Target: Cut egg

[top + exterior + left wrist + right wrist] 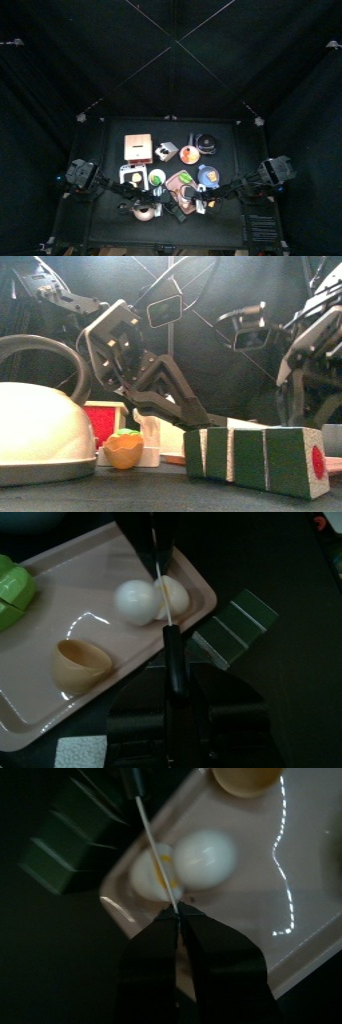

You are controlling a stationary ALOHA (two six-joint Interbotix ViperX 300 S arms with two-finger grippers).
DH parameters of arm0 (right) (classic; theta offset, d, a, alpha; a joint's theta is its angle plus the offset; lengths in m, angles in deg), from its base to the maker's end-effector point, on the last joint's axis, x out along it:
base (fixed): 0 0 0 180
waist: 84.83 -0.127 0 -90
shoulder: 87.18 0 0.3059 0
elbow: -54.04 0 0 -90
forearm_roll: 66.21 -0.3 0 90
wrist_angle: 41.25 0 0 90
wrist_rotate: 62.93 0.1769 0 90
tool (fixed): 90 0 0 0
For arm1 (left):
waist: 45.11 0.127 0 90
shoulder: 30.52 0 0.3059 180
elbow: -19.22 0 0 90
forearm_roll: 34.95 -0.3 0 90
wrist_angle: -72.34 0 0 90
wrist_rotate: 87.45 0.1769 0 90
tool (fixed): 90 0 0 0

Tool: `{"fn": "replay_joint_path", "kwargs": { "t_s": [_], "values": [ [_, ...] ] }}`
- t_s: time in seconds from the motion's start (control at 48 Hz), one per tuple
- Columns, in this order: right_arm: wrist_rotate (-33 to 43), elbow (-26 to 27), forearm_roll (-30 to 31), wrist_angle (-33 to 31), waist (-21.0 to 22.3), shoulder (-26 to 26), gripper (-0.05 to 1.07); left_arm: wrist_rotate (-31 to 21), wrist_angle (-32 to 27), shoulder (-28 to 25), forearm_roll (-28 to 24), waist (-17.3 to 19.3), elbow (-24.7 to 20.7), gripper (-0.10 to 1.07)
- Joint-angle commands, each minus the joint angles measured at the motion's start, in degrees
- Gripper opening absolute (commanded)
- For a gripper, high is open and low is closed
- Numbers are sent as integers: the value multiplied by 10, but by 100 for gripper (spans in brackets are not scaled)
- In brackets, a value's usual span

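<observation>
Black curtained pen, pink tray [80, 572]: egg [187, 860] already split.
Right gripper [177, 918] clamped on knife [154, 843], blade between halves; left gripper's state unreadable.

Black curtains [80, 60] pen a small black table [107, 215], dimly lit

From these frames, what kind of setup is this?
Likely a lab robot cell staged as a play kitchen: black curtains pen a small table holding a kettle, and a tray carrying an egg.
</observation>
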Motion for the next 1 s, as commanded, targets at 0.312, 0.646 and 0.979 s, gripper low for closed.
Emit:
{"fn": "replay_joint_path", "kwargs": {
  "t_s": [0.312, 0.646, 0.979],
  "values": [
    [0, 0, 0, -4, 12, 8, 38, 3, -13, 6, -1, -3, 6, 38],
    [-1, 1, 2, -12, 11, 23, 39, 6, -9, 26, -8, -3, 5, 38],
    [-1, -2, 11, -32, 11, 89, 41, 4, -8, 69, -25, -3, 14, 38]
  ]
}}
